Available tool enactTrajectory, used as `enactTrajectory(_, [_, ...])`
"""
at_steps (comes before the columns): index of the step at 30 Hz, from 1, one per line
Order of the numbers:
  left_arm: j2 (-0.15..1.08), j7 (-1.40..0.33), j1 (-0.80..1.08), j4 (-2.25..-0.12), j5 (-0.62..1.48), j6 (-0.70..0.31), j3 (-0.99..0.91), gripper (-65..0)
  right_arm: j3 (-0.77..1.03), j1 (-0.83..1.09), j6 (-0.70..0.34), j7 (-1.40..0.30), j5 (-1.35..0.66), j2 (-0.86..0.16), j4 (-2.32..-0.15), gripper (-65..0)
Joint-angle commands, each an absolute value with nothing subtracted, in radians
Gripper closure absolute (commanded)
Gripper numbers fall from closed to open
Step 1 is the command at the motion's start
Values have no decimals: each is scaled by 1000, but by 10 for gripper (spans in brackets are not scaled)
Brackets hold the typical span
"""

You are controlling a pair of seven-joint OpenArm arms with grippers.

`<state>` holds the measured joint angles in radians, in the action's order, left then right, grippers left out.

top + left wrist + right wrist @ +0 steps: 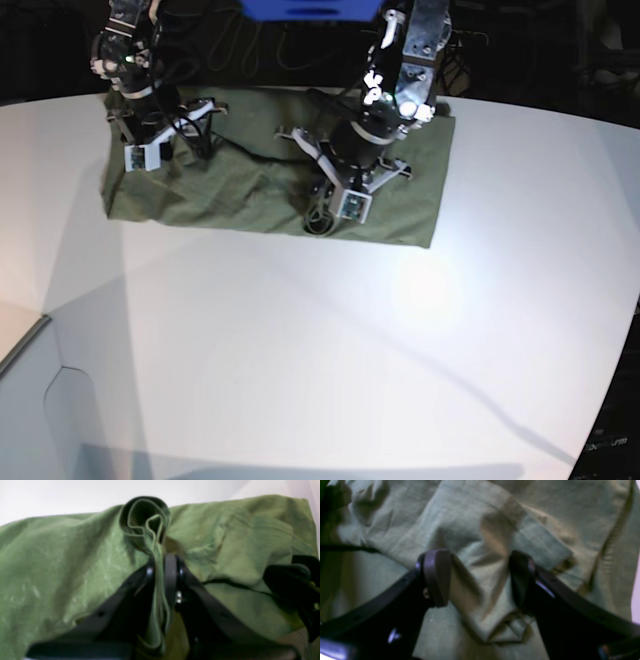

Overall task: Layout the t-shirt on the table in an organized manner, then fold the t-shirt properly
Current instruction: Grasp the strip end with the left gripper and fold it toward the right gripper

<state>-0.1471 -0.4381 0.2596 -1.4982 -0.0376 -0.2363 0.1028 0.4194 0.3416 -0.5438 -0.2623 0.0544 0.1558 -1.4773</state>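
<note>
Olive-green cloth, the one t-shirt (270, 180), lies spread along the far part of the white table (330, 340), near its far edge. Toward the camera from both pincers the tabletop is broad and bare out to its curved edge; behind them is dark clutter that cannot be made out.

There are two pincers. The left pincer (162, 567) is closed tight on a bunched fold of the t-shirt: the cloth runs up between its jaws and curls into a loop just beyond the tips. In the base view it sits at the shirt's near hem, with bare table directly in front of it.

The right pincer (480, 577) stands wide apart, its two fingers (437, 577) straddling a raised crease of the shirt with nothing clamped; whether the tips touch the cloth cannot be told. A hemmed edge of the shirt lies just beyond its fingers.

Both wrist views are blurred, and the arms hide the cloth beneath them. The right pincer's tips can be seen in the base view.
</note>
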Motion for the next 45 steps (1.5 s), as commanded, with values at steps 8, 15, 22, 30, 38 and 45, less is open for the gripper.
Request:
enactTrajectory(8, [-157, -415, 200, -1431, -21, -133, 180, -1, 420, 343, -555, -269, 53, 157, -1488, -376])
enactTrajectory(15, [-157, -415, 199, -1428, -21, -128, 208, -1, 420, 344, -555, -269, 53, 157, -1488, -376])
enactTrajectory(22, [-157, -414, 196, -1428, -19, -127, 208, -1, 420, 344, -555, -269, 53, 157, -1488, -376])
enactTrajectory(30, [-157, -414, 168, -1425, 107, -128, 236, -1, 420, 343, -555, -269, 53, 157, -1488, -376])
enactTrajectory(38, [-157, -415, 153, -1426, 114, -124, 277, -1, 420, 343, -555, -269, 53, 157, -1488, -376])
enactTrajectory(45, [-157, -423, 151, -1426, 114, -124, 277, -68, 420, 346, -555, -269, 54, 157, -1488, -376])
